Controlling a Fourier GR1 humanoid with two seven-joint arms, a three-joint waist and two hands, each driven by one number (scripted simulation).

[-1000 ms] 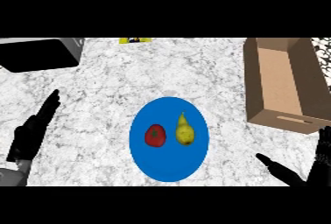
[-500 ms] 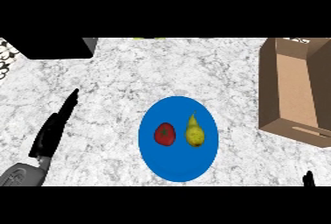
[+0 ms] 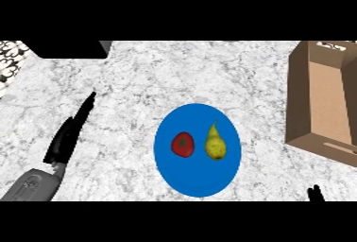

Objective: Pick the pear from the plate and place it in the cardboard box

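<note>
A yellow pear point(image 3: 215, 143) lies on the blue plate point(image 3: 197, 177) in the middle of the counter, stem pointing away, next to a red fruit point(image 3: 183, 144) on its left. The open cardboard box point(image 3: 323, 101) stands at the right edge, empty as far as I can see. My left hand point(image 3: 69, 133) rests open at the left, fingers straight and pointing up, well apart from the plate. Only a black fingertip of my right hand point(image 3: 315, 193) pokes in at the lower right, below the box; the rest is out of view.
A black object point(image 3: 66, 48) sits at the far left corner of the marble counter, with a patterned surface point(image 3: 14, 60) beyond the counter's left edge.
The whole view has shifted right: plate, fruit and box now sit further right. My right hand has sunk almost out of view at the lower right. The left hand stays open.
</note>
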